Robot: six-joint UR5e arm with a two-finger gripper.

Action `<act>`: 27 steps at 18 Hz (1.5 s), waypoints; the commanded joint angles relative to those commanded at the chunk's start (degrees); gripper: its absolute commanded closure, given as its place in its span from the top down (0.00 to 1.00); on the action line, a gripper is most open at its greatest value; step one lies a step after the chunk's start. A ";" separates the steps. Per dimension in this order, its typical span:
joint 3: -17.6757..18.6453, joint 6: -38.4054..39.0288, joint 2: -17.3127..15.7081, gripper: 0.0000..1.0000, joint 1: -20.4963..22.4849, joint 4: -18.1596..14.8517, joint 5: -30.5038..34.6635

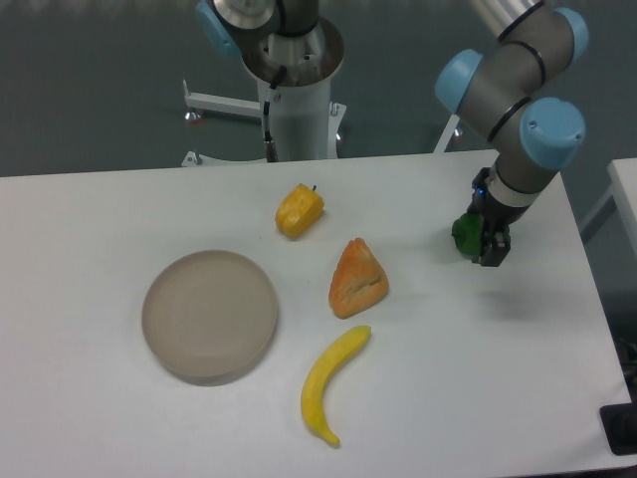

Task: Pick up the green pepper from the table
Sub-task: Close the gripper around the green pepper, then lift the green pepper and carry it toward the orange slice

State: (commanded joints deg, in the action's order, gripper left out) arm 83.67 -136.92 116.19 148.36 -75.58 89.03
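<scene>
Hovering low over the green pepper (464,235), end effector (490,253) mostly covering it; jaw state impossible to tell. Risk: off-centre closing, glossy pepper squirting sideways across the counter (478,378).

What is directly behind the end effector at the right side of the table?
The green pepper sits behind the end effector. Only its left part shows; the rest, and whether the fingers touch it, is covered.
</scene>
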 joint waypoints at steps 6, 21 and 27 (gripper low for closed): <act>1.76 -0.89 0.87 1.00 0.62 0.52 0.00; 3.60 2.43 0.09 0.51 1.94 0.70 -0.35; 2.90 13.61 -0.88 0.32 1.15 0.52 -0.62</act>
State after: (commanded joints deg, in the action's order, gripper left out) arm 86.58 -123.31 115.31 149.50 -75.06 88.42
